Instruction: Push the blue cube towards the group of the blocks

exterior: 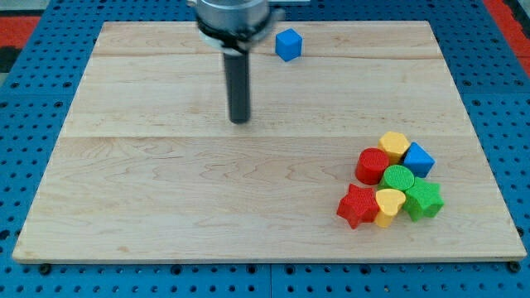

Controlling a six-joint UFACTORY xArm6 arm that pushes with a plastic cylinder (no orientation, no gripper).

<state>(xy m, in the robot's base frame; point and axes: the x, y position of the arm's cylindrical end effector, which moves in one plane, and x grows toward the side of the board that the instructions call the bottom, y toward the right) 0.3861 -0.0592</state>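
- Wooden bench set on a blue pegboard, seen from above and from the near side.
- No hand on this arm, so nothing to open or close and nothing held; only a dark rod coming down from the far edge.
- My tip resting on bare wood, left of centre, touching no block.
- Blue cube alone near the far edge, to the right of the rod and farther back than my tip, apart from it.
- Group of blocks at the near right, well apart from the blue cube:
  - yellow block at the far end, shape unclear;
  - blue triangle just right of it;
  - red cylinder on the left;
  - green cylinder in the middle;
  - green star at the near right;
  - yellow heart and red star along the near side.
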